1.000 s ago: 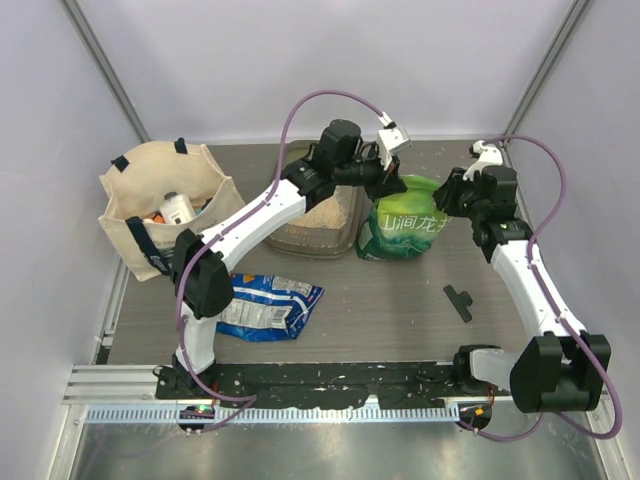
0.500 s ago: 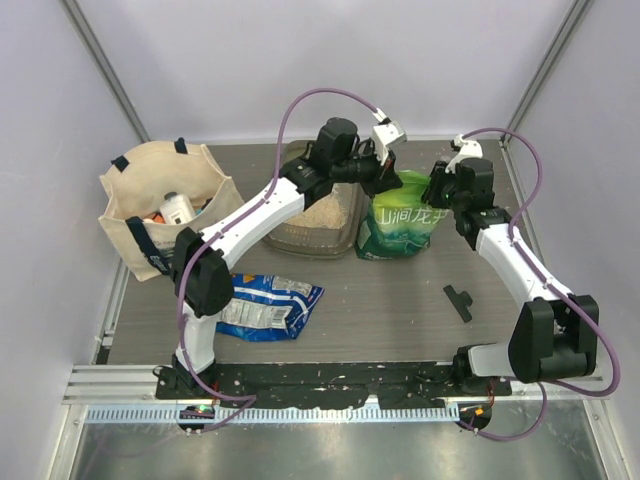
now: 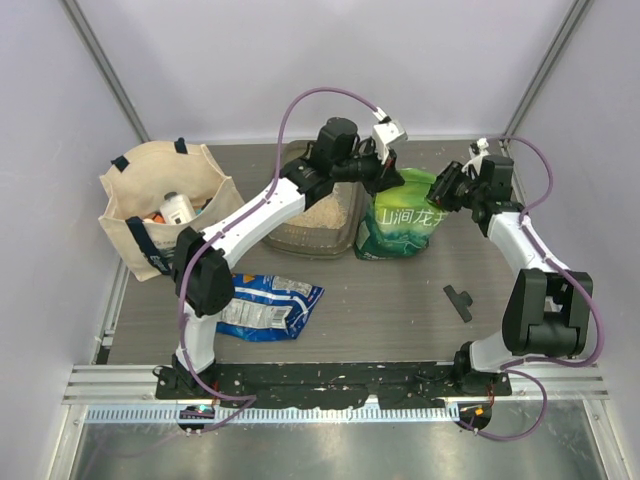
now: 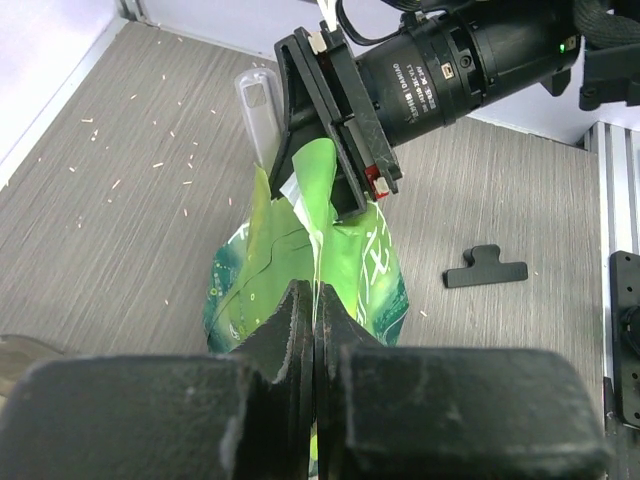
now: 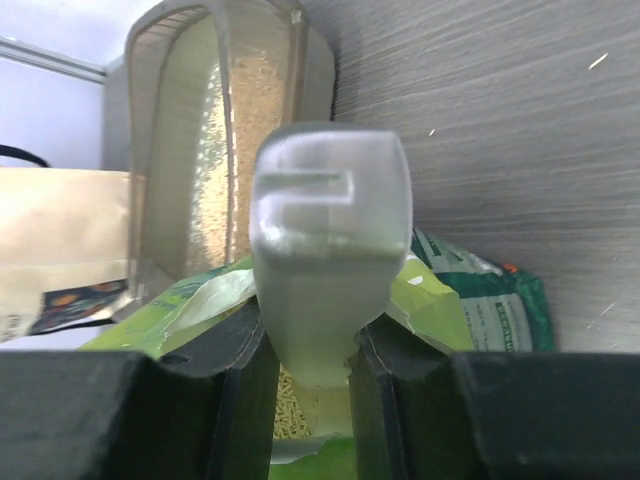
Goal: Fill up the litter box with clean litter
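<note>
Top external view: litter box (image 3: 308,247) sits at the far centre of the desk (image 3: 380,320), with clean litter (image 3: 326,212) in a low tan layer inside it. A green-and-white printed bag (image 3: 402,228) stands upright just beside the box's right side. A beige tote bag (image 3: 150,190) is at far left, a blue crinkly packet (image 3: 270,305) lies flat in front of the box, and a black clip (image 3: 458,301) lies apart on the right. Both arms meet over the bag's top. Left wrist view: left end effector (image 4: 313,306) is fully closed, pinching the bag's upper edge between its fingers and holding the mouth up. Loose grains are scattered on the desk to the left. Right wrist view: right end effector (image 5: 308,345) is narrowed onto a translucent grey scoop (image 5: 330,220), clamped between both fingers; the scoop's slotted flat end projects past the fingertips. Below it the bag's mouth is open, with tan granules visible inside. The scoop's bowl is hidden, so I cannot tell whether it is loaded. The litter box lies beyond, long side toward the bag.
</note>
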You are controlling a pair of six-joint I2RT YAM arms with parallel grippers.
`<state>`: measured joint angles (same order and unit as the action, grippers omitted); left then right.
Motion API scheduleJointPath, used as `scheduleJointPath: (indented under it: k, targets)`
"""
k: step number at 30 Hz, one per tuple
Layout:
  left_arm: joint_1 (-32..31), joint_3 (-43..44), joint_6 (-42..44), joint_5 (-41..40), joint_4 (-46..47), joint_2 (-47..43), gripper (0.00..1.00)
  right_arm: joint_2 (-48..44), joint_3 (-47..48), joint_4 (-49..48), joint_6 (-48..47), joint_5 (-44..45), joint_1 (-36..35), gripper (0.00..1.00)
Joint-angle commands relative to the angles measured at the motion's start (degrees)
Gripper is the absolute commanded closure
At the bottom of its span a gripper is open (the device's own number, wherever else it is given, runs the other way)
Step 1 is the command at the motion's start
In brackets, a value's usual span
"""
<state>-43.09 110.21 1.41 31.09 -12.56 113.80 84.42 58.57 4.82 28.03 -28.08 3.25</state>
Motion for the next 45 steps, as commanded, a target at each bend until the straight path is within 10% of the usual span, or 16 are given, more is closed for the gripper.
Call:
scheduleJointPath:
  k: [1, 45]
  targets:
    - [0.4, 1.2, -1.1, 1.6, 8.6, -1.2, 1.00, 1.4, -1.5, 6.3, 11.1, -12.9, 2.7, 0.99]
    - [0.9, 0.9, 4.2, -0.7, 0.8, -4.5, 1.00, 5.0, -5.0, -36.6, 47.7, -37.9, 26.7, 0.99]
